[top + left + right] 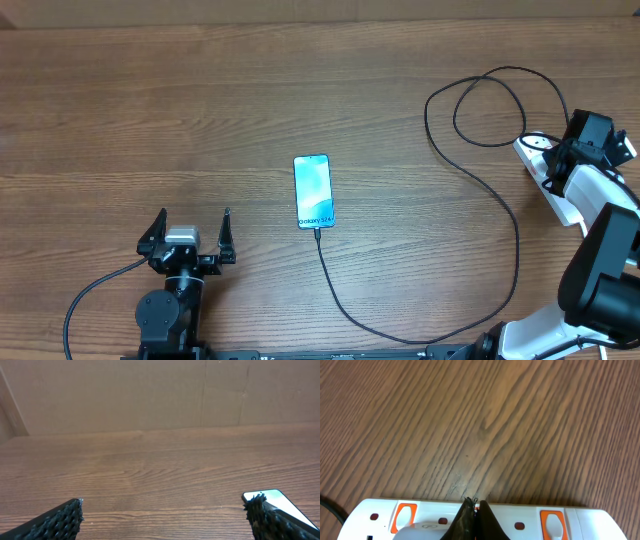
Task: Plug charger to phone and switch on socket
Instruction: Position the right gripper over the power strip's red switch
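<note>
The phone [313, 191] lies flat at mid-surface [200, 100], screen up, its long axis running from near to far. The charger [517, 240] meets its near short edge, then curves right and loops toward the socket [560, 200], which lies diagonally at the right edge. The right arm bends over the socket. The right tool [473, 503] is clenched, tips between two orange-red switches [406, 514]. The left tool [195, 214] points far-ward, spread wide and empty.

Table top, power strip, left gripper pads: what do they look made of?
The table looks like wood or wood-look laminate, matte, grain lines visible. The power strip looks like glossy white plastic, its switches orange-red. The left gripper pads are black and knobbly, likely rubber or printed plastic; unclear which.
</note>
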